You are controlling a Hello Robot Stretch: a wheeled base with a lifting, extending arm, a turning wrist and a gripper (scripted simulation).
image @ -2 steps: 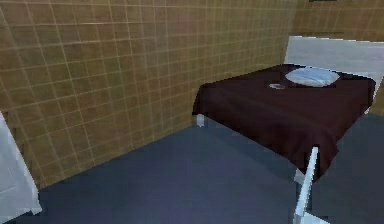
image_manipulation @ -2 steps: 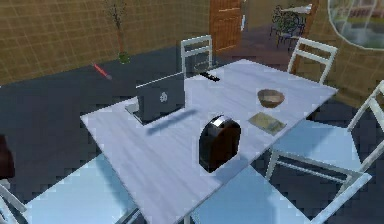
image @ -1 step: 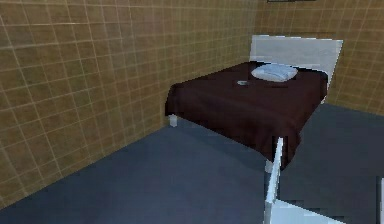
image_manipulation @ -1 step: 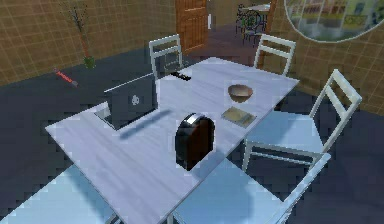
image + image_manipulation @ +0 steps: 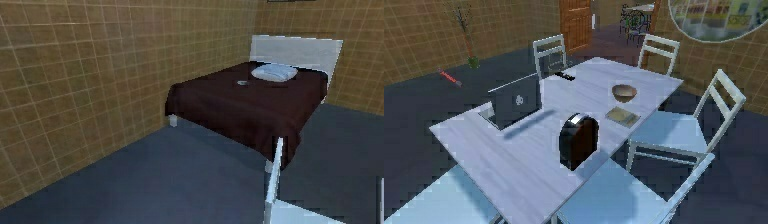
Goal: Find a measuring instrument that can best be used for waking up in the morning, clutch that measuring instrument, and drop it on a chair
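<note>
Dark rounded object [image 5: 578, 140] stands on pale table [image 5: 509, 152] near laptop [image 5: 516, 100]; bowl [image 5: 623, 92] beyond.

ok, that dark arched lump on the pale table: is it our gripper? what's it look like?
Likely not. The black arch-topped block stands on the pale blue-white table, rounded above, flat-sided below. No square bar from the bottom edge, no white marker squares, no thin fingers: it reads as a tabletop object.

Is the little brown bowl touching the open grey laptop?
Apart. The arm side view shows bare pale tabletop between the round brown bowl and the open grey laptop.
</note>
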